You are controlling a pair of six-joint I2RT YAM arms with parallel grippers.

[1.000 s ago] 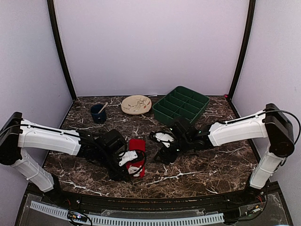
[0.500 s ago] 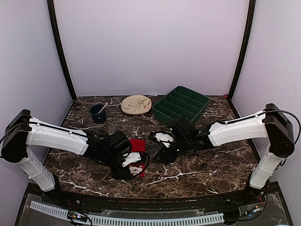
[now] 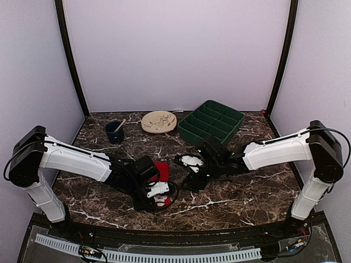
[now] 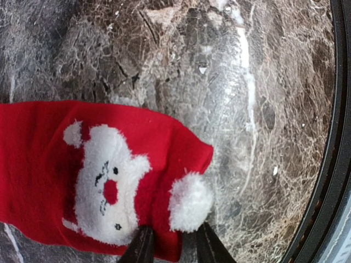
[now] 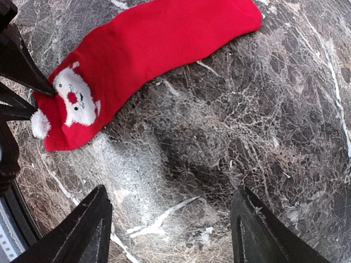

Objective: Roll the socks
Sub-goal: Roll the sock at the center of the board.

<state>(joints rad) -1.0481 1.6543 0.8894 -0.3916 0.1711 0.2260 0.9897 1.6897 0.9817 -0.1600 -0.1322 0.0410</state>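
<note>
Closing on the patterned end of a red sock point(image 4: 49, 164), the left gripper point(image 4: 173, 247) has its two dark fingertips drawn close together at the bottom of the left wrist view, with the sock's red edge between them, just beside a fluffy white pompom point(image 4: 190, 203). The only marking on the fabric is a fluffy white bear-like face point(image 4: 107, 183): red nose, small dark eyes. It carries no lettering that can be read.

The right wrist view shows what the left one cuts off: the whole sock point(image 5: 164, 44) lying flat and unrolled on the dark marble table point(image 5: 247, 137), running from the patterned end at lower left to the plain toe at upper right. At that view's left edge the left arm's dark fingers point(image 5: 24, 74) meet the patterned end. The right gripper point(image 5: 171, 230) is spread wide, its fingers well apart over bare marble and holding nothing, near the sock but not touching it.

From the top camera only a small red patch of the sock point(image 3: 160, 169) shows, the rest hidden under the left gripper point(image 3: 158, 192); the right gripper point(image 3: 193, 178) sits just to its right. Only this view takes in the far side of the table: a green compartment tray point(image 3: 211, 123), a beige plate point(image 3: 159, 121) and a dark blue cup point(image 3: 114, 132) with a stick in it.
</note>
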